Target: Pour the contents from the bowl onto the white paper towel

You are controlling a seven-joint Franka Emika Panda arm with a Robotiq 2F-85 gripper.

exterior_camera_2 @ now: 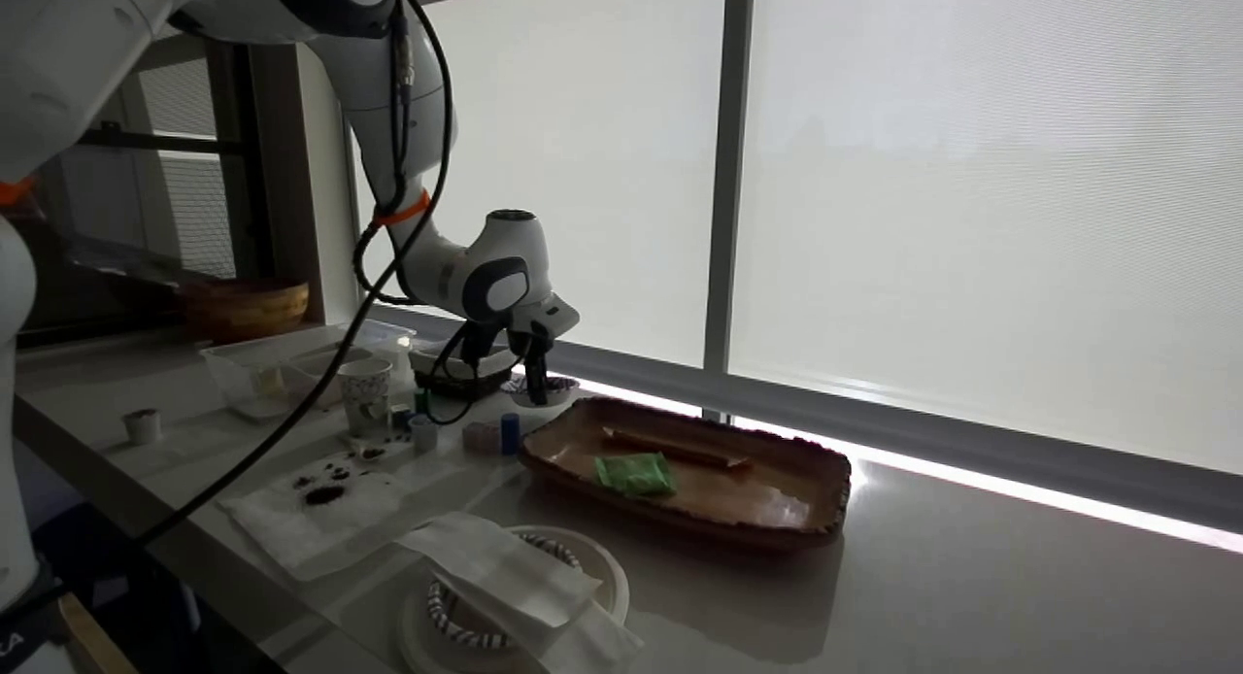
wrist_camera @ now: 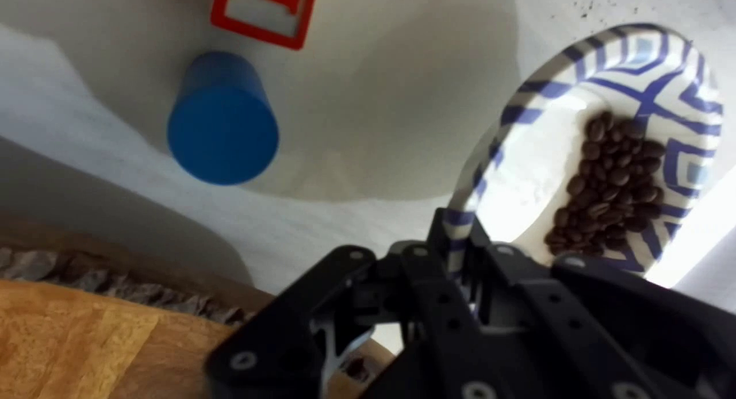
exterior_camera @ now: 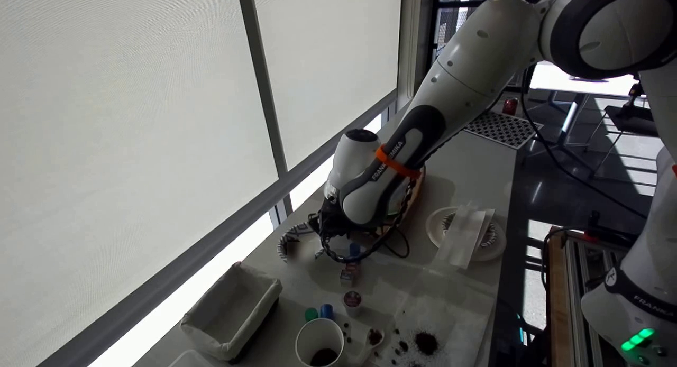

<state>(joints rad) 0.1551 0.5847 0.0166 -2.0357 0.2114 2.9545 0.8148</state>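
A white bowl with blue patterns (wrist_camera: 532, 163) holds dark brown coffee beans (wrist_camera: 615, 186), heaped against one side. It also shows in both exterior views (exterior_camera: 309, 250) (exterior_camera_2: 559, 393). My gripper (wrist_camera: 457, 232) is shut on the bowl's rim, one finger on each side of the wall. In an exterior view the gripper (exterior_camera_2: 537, 378) points down at the bowl near the window side. I cannot tell how far the bowl is above the table. The white paper towel (exterior_camera: 455, 317) lies flat near the table's front edge, with dark grounds (exterior_camera: 426, 343) on it. It also shows in an exterior view (exterior_camera_2: 301, 536).
A brown tray (exterior_camera_2: 825, 519) with a green packet stands beside the gripper. A blue cylinder (wrist_camera: 224, 134) and letter block (wrist_camera: 264, 14) lie close by. A paper cup (exterior_camera: 320, 335), a pod (exterior_camera: 353, 302), a lined basket (exterior_camera: 203, 322) and a plate with napkins (exterior_camera: 435, 229) surround the towel.
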